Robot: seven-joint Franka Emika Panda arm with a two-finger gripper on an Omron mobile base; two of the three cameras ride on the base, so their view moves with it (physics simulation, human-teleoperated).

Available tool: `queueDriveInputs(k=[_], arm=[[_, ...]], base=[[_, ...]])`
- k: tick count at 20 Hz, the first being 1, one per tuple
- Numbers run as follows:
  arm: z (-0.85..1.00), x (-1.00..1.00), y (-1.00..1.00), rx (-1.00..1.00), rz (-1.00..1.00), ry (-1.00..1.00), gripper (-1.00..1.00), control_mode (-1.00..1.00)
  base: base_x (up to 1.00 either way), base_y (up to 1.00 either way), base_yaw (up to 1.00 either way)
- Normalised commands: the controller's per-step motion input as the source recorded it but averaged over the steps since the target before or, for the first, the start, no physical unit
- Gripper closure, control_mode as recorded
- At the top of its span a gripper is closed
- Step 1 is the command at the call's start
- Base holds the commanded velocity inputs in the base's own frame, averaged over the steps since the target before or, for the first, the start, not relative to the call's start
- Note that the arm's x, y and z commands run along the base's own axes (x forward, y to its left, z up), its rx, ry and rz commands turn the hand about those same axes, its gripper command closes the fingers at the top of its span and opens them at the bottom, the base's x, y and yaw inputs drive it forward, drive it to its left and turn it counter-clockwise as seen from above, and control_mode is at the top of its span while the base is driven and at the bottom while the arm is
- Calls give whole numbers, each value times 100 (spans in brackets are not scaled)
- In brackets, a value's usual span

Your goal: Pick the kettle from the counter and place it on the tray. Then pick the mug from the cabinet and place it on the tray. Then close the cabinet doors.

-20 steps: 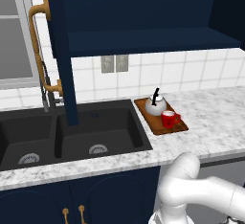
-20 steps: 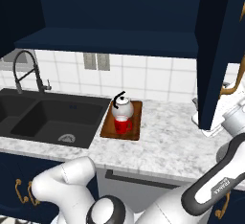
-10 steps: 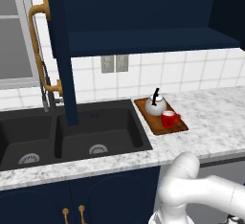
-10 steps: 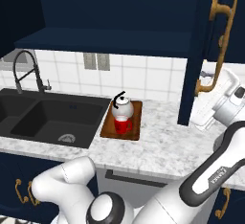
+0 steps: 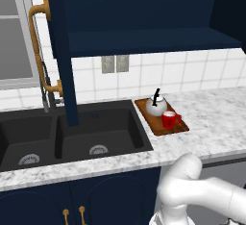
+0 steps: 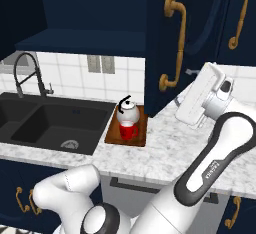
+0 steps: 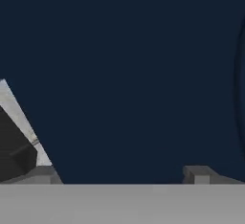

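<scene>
The white-silver kettle (image 5: 156,105) (image 6: 129,112) and the red mug (image 5: 169,119) (image 6: 128,130) stand together on the wooden tray (image 5: 178,129) (image 6: 112,139), on the marble counter (image 5: 216,118) (image 6: 170,150) right of the sink. The upper cabinet (image 5: 144,36) (image 6: 85,38) shows its navy shelf. Its right door (image 6: 167,78) is swung partway across, brass handle (image 6: 175,43) facing out. My gripper (image 6: 192,104) (image 7: 122,174) is open against that door's navy face, holding nothing. The left door (image 5: 63,60) stands out edge-on.
A black double sink (image 5: 72,137) (image 6: 50,123) with a tall faucet (image 6: 22,70) lies left of the tray. The left door's brass handle (image 5: 37,41) juts out over the sink. Further navy doors (image 6: 235,23) stand to the right. Lower cabinets (image 5: 72,205) run under the counter.
The right cabinet door has swung well to the left, toward the cabinet, and my hand has moved left with it. Kettle, mug and tray have not moved.
</scene>
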Motion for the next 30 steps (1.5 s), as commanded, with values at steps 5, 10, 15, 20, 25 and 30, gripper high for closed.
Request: queueDriveInputs(k=[5, 10, 15, 20, 25, 30], arm=[[1, 19, 68, -10, -3, 0, -100, -100], [0, 35, 62, -9, -5, 0, -100, -100], [0, 56, 50, -6, -6, 0, -100, -100], [0, 68, 45, -4, -6, 0, -100, -100], [0, 75, 43, -3, -8, 3, -100, -100], [0, 77, 39, -4, -14, 4, -100, -100]], base=[[0, 0, 0], [0, 0, 0], [0, 0, 0], [0, 0, 0], [0, 0, 0], [0, 0, 0]])
